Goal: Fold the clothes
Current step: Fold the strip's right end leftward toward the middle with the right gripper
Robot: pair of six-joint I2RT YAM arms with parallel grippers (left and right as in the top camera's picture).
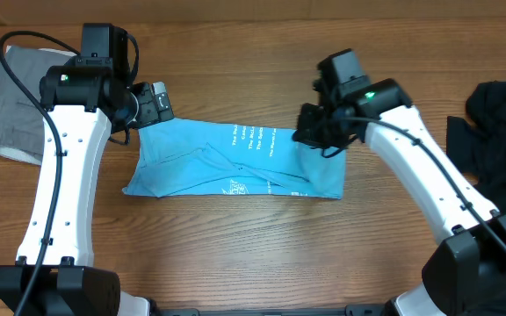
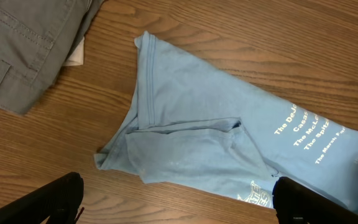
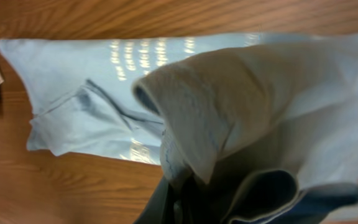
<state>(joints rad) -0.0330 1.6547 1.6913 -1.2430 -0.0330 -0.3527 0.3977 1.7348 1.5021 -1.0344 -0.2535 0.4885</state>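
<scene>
overhead shows the t-shirt (image 1: 235, 162) lying as a folded strip in the middle of the bench (image 1: 235, 254). the right hand (image 1: 313, 133) pinches its raised 3 o'clock end, likely to fold it across. the left hand (image 1: 155, 104), fingers spread, hovers by the 10 o'clock corner.

light blue T-shirt (image 1: 235, 158), white lettering

Soft, even light from above fills every view; the arms cast only faint shadows on the bench (image 1: 235, 254). The left wrist view is crisp, the T-shirt (image 2: 197, 130) print readable, though the left tool (image 2: 179, 208) shows as dark, blurred fingers (image 2: 51, 199). The right wrist view is soft throughout, the nearest cloth out of focus, the white lettering smeared into glare.
</scene>
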